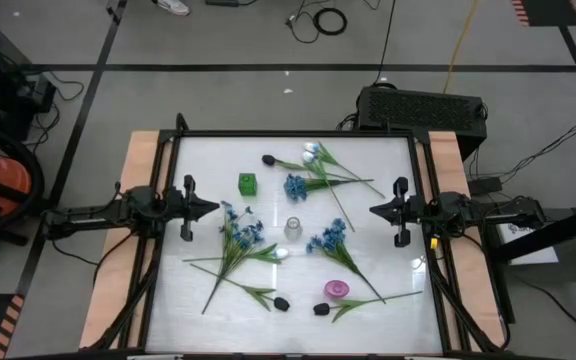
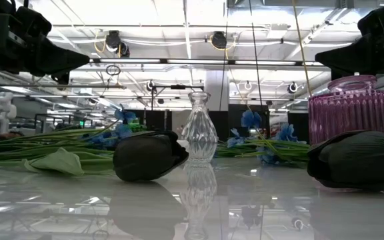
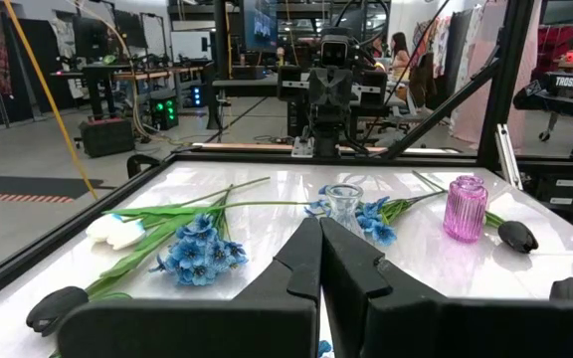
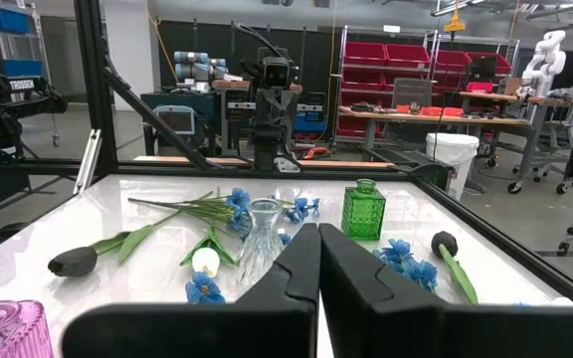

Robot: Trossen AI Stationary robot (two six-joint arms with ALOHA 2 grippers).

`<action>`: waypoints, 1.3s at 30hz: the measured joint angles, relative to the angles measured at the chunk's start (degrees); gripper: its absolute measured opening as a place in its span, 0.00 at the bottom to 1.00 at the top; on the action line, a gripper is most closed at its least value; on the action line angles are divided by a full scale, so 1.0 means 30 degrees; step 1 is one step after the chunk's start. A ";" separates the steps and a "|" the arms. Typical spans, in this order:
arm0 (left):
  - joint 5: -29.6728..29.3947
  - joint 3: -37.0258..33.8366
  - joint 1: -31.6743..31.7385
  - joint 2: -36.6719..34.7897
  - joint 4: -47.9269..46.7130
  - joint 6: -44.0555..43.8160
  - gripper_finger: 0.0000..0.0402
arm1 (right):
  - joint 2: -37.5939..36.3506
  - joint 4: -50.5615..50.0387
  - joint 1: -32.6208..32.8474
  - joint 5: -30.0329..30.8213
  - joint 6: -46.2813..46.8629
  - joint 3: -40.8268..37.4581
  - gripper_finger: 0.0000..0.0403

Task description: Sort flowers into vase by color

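Artificial flowers lie flat on the white table, scattered around three vases. A clear glass vase [image 1: 293, 228] stands at the middle, a green vase [image 1: 247, 184] left of it and a pink vase [image 1: 336, 290] toward the near edge. Blue sprays [image 1: 238, 230] [image 1: 295, 186] [image 1: 328, 238], white tulips [image 1: 311, 150] and black tulips [image 1: 268, 159] [image 1: 282, 302] [image 1: 320, 309] rest on their sides. My left gripper [image 1: 208, 208] is shut and level at the left edge, and my right gripper [image 1: 373, 209] is shut and level at the right edge. Both stay clear of the flowers.
A black frame [image 1: 288, 134] runs around the table, with wooden strips [image 1: 133, 200] along both sides. In the low view two black tulips [image 2: 151, 155] [image 2: 362, 159] lie nearest the front edge, with the pink vase [image 2: 355, 117] behind the right one.
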 joint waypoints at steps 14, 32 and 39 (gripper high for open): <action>-0.0001 0.0000 0.0000 0.0002 0.0000 0.0006 0.02 | 0.0000 0.0000 -0.0007 0.0000 -0.0006 -0.0007 0.00; -0.0007 0.0000 0.0000 0.0003 0.0000 0.0006 0.02 | 0.0000 0.0000 -0.0007 0.0000 -0.0006 0.0000 0.00; -0.0007 0.0000 0.0000 -0.0004 0.0000 -0.0001 0.02 | -0.0001 0.0000 -0.0006 0.0009 0.0845 0.0001 0.00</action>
